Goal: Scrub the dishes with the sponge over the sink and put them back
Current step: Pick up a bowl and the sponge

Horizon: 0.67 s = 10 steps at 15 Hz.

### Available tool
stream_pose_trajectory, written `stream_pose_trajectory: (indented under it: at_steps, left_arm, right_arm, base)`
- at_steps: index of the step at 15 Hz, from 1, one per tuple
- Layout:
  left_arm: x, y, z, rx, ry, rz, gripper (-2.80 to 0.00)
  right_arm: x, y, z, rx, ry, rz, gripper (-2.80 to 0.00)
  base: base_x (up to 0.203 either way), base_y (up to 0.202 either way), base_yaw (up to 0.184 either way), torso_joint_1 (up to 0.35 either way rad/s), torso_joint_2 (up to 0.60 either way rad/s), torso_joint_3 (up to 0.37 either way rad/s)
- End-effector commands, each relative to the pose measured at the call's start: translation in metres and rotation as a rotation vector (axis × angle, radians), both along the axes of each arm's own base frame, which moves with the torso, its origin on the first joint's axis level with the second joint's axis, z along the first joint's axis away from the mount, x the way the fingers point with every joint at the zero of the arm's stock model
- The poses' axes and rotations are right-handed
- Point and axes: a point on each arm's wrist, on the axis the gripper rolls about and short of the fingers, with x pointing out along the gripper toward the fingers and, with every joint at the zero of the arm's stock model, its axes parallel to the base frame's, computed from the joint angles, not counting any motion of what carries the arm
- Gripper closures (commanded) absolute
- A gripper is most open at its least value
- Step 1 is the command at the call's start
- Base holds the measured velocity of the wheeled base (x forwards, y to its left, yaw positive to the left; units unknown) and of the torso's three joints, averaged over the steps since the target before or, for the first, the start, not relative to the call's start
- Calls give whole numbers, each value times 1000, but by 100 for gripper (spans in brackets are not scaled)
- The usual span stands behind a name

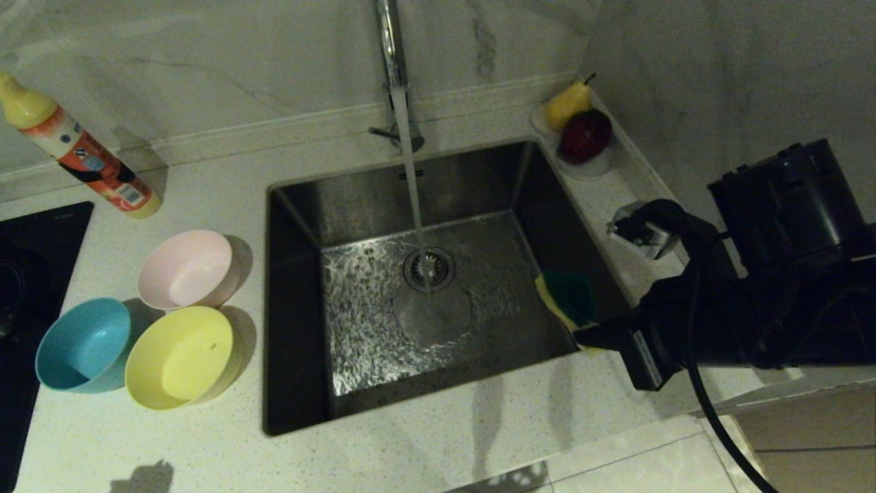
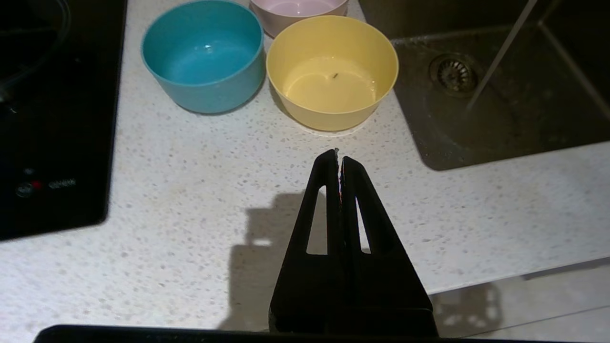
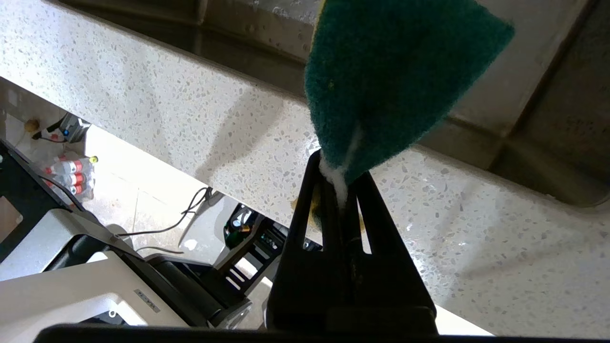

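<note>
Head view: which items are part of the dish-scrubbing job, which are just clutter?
Job: pink bowl, blue bowl, yellow bowl, sponge in right gripper, sink, running tap.
Clutter: bottle, pear, apple, stovetop.

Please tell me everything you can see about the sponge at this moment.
The sponge is yellow with a dark green scouring side that looks rough and fibrous. The right end effector is shut on one corner, squeezing it thin. It hangs above the right front edge of the sink, touching nothing else. White foam shows at the pinch.

I saw the speckled countertop (image 1: 205, 438) bearing pink (image 1: 185, 268), blue (image 1: 83, 344) and yellow (image 1: 181, 357) bowls, a bottle (image 1: 79, 147) and a fruit dish (image 1: 588, 164).
</note>
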Motion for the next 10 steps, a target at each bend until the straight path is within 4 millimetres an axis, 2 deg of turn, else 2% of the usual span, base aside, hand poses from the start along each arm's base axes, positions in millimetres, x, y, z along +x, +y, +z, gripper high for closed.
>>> stream_pose_trajectory:
  at_steps: [1,5,8,10]
  left_arm:
    - [3,0,-11,36,43,-1,0]
    - [3,0,-11,25,42,-2,0]
    - [3,0,-11,23,39,1,0]
    - [0,0,12,22,3,7,0]
  right_arm:
    - [4,3,-4,-10,16,2,0]
    - [2,20,-6,-10,23,52,0]
    - [6,21,-11,-20,40,45,0]
    - [7,20,-12,-23,43,37,0]
  base:
    - [0,0,0,0,0,0]
    - [0,0,0,0,0,0]
    - [0,0,0,0,0,0]
    - [0,0,0,0,0,0]
